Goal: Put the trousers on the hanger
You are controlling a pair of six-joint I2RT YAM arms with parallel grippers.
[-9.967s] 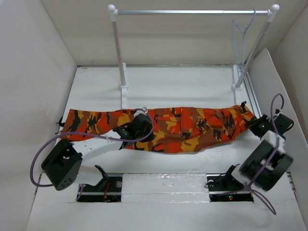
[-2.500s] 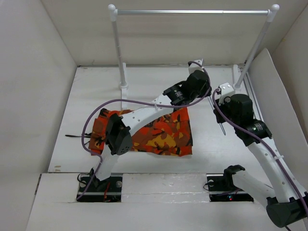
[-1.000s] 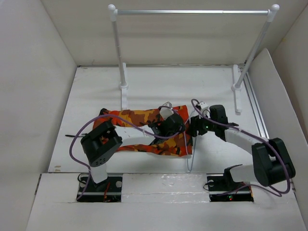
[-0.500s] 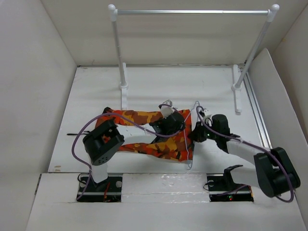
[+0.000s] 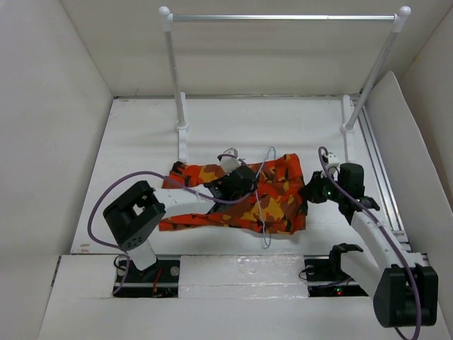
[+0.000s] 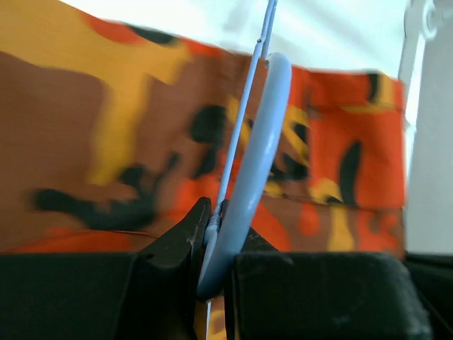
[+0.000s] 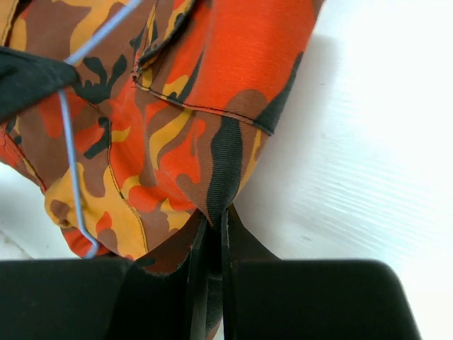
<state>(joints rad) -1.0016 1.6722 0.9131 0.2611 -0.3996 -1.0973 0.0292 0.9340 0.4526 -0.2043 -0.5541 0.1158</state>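
Pose: left arm reaches low and rightward from its base across the table (image 5: 233,124), left fingers (image 6: 173,244) clamped shut on the hanger (image 6: 251,156) wire. The right arm bends in from the right, right fingers (image 7: 248,248) pinching the right edge of the trousers (image 5: 279,191). The trousers lie bunched mid-table, with the hanger wire running far-to-near across them.

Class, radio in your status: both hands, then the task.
Left hand shut on pale blue wire hanger. Right hand shut on orange camouflage trousers. Hanger across trousers.
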